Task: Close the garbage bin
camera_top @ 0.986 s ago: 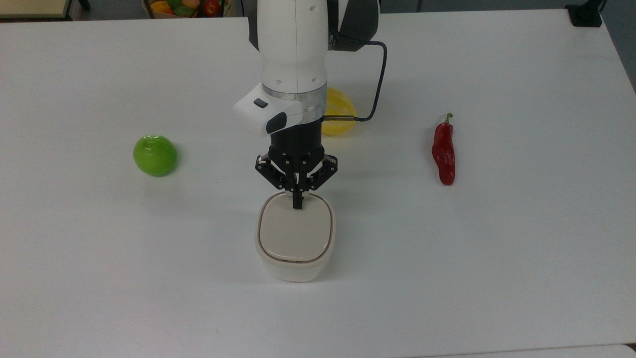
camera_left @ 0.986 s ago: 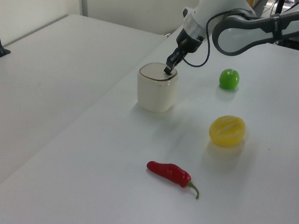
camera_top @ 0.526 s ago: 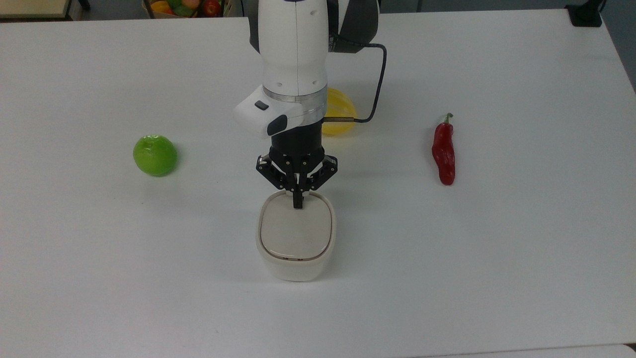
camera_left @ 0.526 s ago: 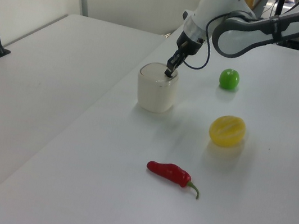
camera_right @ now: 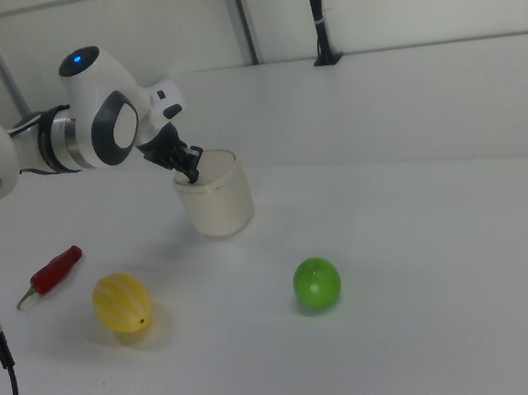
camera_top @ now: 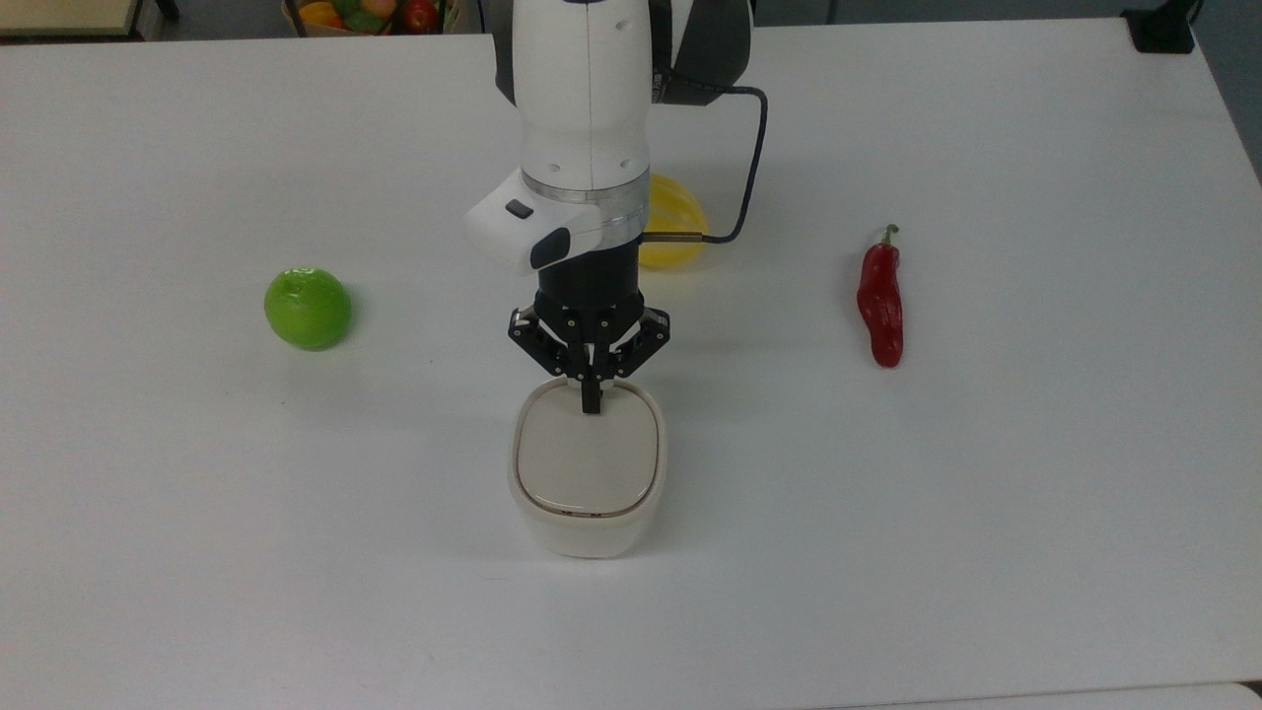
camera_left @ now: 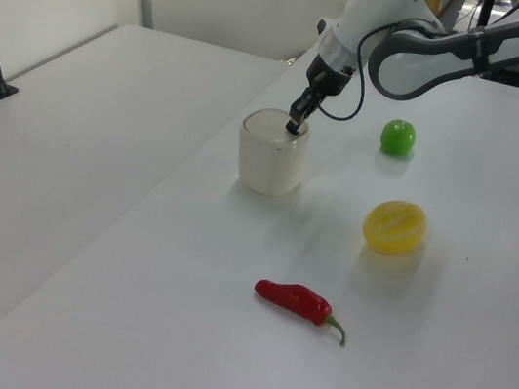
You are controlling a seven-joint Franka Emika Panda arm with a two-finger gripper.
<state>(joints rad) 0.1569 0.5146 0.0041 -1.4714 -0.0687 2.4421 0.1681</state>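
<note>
One second back the garbage bin's (camera_top: 588, 471) lid (camera_top: 586, 457) sat slightly raised at its far edge; it had since dropped flat inside the rim. My gripper (camera_top: 591, 403), fingers pinched together and holding nothing, pressed its tip on the lid's far edge. The bin stood between the green apple (camera_top: 308, 308) and the red chili (camera_top: 879, 305), nearer than the yellow fruit (camera_top: 674, 223). I judged the closing essentially done.
</note>
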